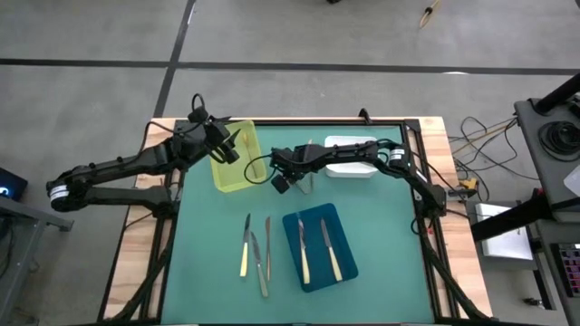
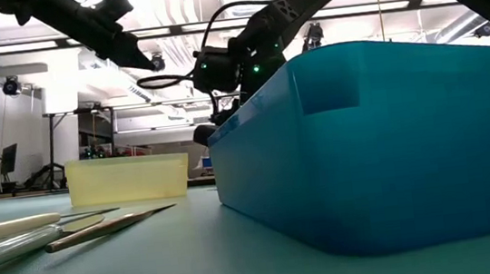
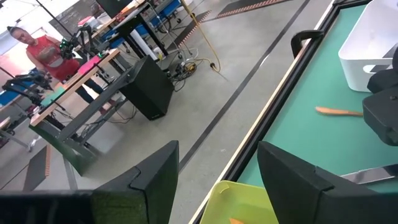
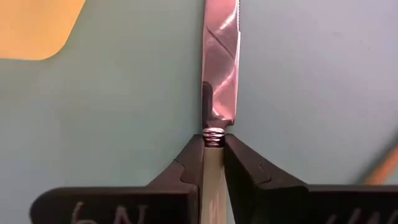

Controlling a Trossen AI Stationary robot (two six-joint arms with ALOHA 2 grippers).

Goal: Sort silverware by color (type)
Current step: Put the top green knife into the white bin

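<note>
My right gripper (image 1: 283,181) is over the table's middle, between the yellow tray (image 1: 234,156) and the white tray (image 1: 349,154), shut on a knife (image 4: 221,62) with a silver blade and a cream handle. My left gripper (image 1: 231,145) hovers open over the yellow tray (image 3: 242,205) and holds nothing (image 3: 217,168). Two cream-handled knives (image 1: 317,249) lie flat in the blue tray (image 1: 349,267). Three more knives (image 1: 258,249) lie flat on the green mat left of it. A gold-copper utensil (image 3: 339,112) and a silver blade (image 3: 373,177) lie on the mat near the white tray. My right gripper (image 4: 213,140) pinches the knife between its two fingers (image 4: 186,168), on the handle just behind the ribbed collar (image 4: 213,135) where blade meets handle. The knife lies along the fingers, blade sticking out past the fingertips. Whether the blade's tip touches the mat I cannot tell.
The blue tray (image 2: 382,141) fills the low view's right half, with the yellow tray (image 2: 126,179) behind and the loose knives (image 2: 54,232) at near left. The mat has wooden borders on both sides. Desks and a person stand in the room beyond the table.
</note>
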